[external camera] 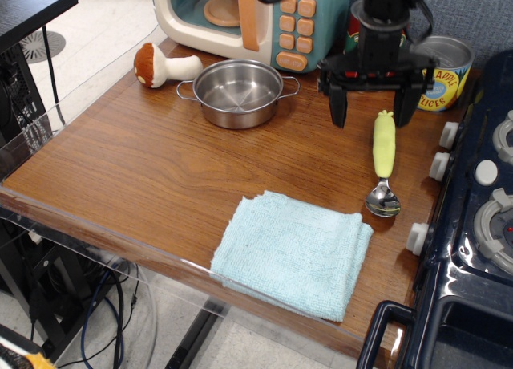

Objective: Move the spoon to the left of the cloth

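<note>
Spread wide, the claw (372, 112) is seen above the far end of the spoon (384, 164), with nothing held between its two black fingers (337, 106). One finger is placed to the left of the handle tip and the other to the right of it, so that the tip is bracketed but not touched, as far as can be told. The spoon is laid flat on the wooden surface (160, 172), its yellow-green handle pointed toward the back and its silver bowl turned toward the front edge. It is found just off the upper right corner of the cloth (292, 253), with the bowl close beside that corner; whether the two are in contact cannot be judged. The cloth, light blue and folded, is spread near the front of the surface, its lower edge reaching the rim.

A steel pot (238, 91) with two small handles is set further back and to the left, well apart from the spoon. A toy mushroom (164, 65) is laid beside it, and a toy microwave (248, 16) is stood behind both. A can labelled pineapple slices (443, 66) is placed at the back right, partly hidden by the claw. A dark blue toy stove (473, 225) is positioned along the right side.
</note>
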Motion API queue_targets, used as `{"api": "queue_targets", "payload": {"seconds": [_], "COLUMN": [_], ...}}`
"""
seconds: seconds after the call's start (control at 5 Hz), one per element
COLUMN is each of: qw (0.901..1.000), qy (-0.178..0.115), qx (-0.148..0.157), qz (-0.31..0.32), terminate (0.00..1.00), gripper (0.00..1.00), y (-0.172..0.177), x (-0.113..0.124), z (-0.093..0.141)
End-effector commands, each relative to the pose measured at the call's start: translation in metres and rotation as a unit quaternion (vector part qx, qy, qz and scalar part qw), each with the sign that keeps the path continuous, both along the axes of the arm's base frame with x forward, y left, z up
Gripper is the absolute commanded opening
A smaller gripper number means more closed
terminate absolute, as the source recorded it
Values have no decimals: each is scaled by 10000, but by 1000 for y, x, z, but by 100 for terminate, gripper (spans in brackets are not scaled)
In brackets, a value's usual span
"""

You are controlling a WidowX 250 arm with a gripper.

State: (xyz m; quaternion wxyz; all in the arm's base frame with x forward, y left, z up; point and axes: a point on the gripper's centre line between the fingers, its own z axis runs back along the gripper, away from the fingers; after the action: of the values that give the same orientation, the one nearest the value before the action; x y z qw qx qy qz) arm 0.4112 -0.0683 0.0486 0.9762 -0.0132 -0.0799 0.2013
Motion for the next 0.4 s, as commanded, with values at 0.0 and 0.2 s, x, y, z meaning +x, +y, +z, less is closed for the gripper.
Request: {"api": "queue_targets", "payload": {"seconds": [0.0, 0.2], "qw": [9998, 9996], "qy": [-129, -12], "qx": [-35, -41], "qz": [-173, -261], "terminate": [0, 0], "gripper": [100, 100], "y": [-5, -8], "x": [13, 13], "z": [1, -6]}}
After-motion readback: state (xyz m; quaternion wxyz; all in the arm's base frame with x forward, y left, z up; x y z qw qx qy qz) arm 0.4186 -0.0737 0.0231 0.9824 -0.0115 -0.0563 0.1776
